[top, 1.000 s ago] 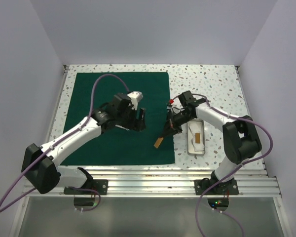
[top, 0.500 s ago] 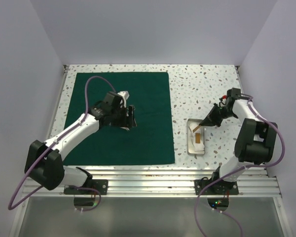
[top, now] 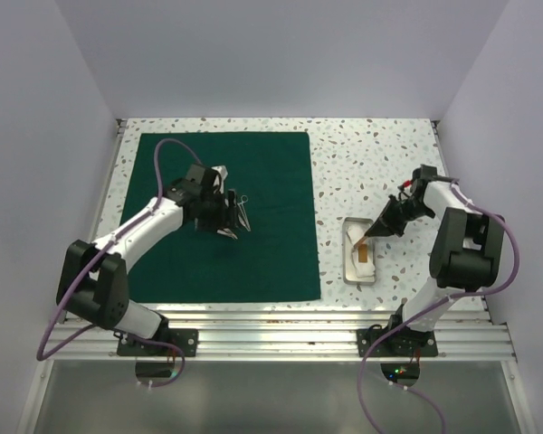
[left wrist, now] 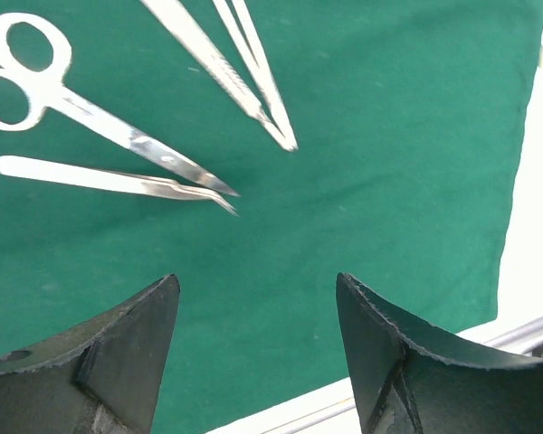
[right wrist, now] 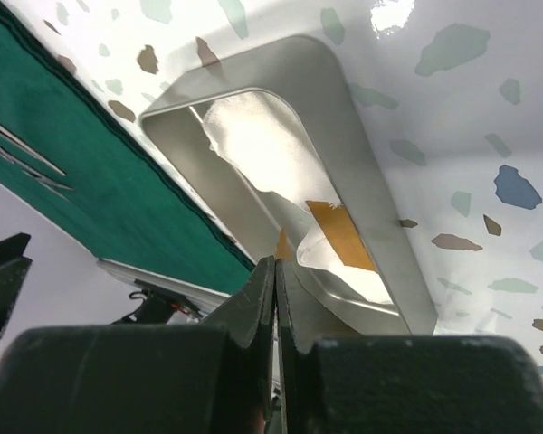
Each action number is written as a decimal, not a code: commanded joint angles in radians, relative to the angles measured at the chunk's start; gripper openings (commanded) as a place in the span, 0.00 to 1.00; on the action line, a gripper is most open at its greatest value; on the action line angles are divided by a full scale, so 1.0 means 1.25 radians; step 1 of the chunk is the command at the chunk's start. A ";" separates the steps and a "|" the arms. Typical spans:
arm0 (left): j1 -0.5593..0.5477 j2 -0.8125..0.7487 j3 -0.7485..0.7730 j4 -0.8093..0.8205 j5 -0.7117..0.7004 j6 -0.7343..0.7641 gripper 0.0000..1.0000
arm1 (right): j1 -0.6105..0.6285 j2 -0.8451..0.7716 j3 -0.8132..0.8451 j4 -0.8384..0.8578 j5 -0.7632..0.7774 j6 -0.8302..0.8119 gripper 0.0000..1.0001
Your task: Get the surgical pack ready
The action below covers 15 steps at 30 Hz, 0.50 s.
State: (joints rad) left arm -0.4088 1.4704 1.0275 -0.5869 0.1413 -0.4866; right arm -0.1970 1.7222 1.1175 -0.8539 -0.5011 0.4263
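The dark green drape (top: 271, 172) of the surgical pack lies flat on the left half of the table. Scissors (left wrist: 63, 99) and two tweezers (left wrist: 244, 81) lie on the drape (left wrist: 389, 136). My left gripper (top: 228, 221) hovers open just beside the instruments (top: 242, 210), nothing between its fingertips (left wrist: 256, 278). The silver tray (top: 346, 264) sits right of the drape. In it lies a white paper packet (right wrist: 253, 145) with a tan strip (right wrist: 339, 235). My right gripper (right wrist: 276, 259) is shut on a separate small tan piece, low over the tray (right wrist: 362, 163).
Speckled white tabletop (top: 380, 154) surrounds the drape and tray. A metal rail (top: 271, 316) runs along the near table edge. Pale walls close in on the left, the back and the right. My right arm's elbow (top: 466, 258) stands near the right wall.
My right gripper carried the small tan piece from the drape's right edge over to the tray. My left gripper shifted left and back over the drape, leaving the instruments in sight beside it.
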 commanded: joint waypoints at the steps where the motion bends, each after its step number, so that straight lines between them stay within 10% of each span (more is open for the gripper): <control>1: 0.041 0.019 0.042 -0.025 -0.012 -0.003 0.74 | -0.001 0.013 -0.017 0.008 -0.025 -0.021 0.05; 8: 0.066 0.107 0.112 -0.113 -0.093 -0.080 0.71 | 0.045 -0.006 0.064 -0.069 0.098 -0.053 0.47; 15: 0.090 0.210 0.196 -0.176 -0.173 -0.238 0.65 | 0.151 -0.041 0.175 -0.127 0.217 -0.044 0.50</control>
State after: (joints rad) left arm -0.3244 1.6947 1.2057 -0.7433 -0.0132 -0.6548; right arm -0.0422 1.7329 1.2652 -0.9527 -0.3195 0.3779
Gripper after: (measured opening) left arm 0.652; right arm 0.503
